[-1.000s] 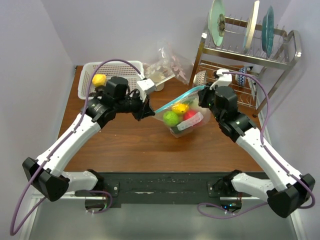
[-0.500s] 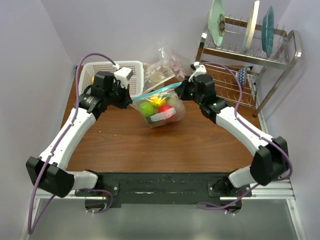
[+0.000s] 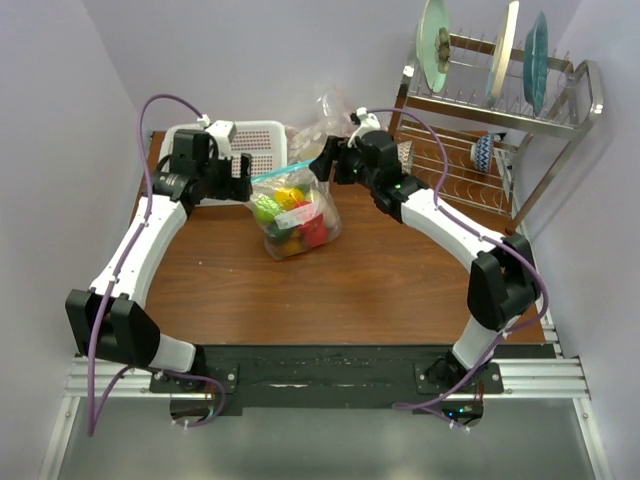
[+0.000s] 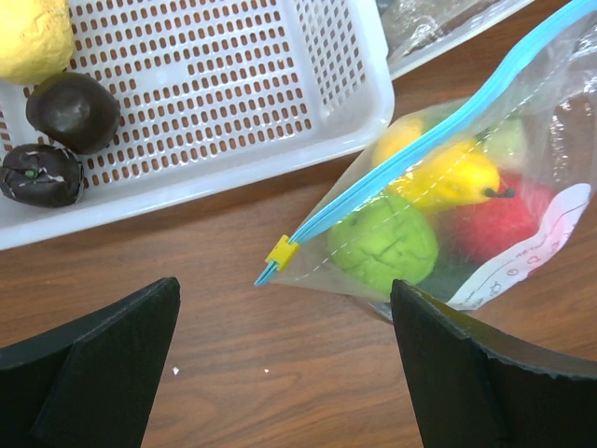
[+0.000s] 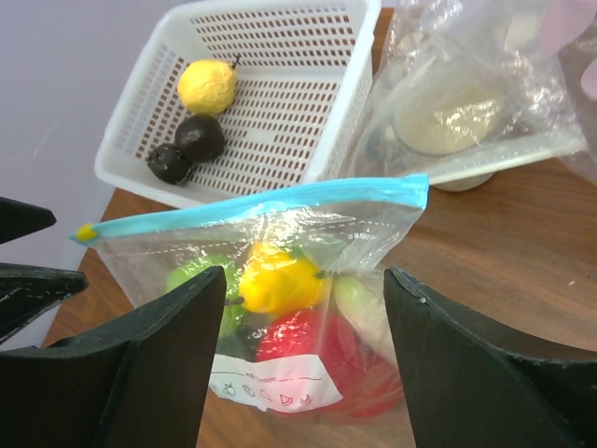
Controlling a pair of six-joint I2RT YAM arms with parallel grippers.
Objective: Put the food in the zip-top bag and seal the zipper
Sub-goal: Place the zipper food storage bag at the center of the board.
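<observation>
Left claw spread wide, empty; right claw spread, empty.

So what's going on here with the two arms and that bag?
The zip-top bag stands on the table with green, yellow and red food inside, its blue zipper looking closed. The left gripper and right gripper are open on either side of it, holding nothing. A yellow piece and two dark ones lie in the white basket.
</observation>
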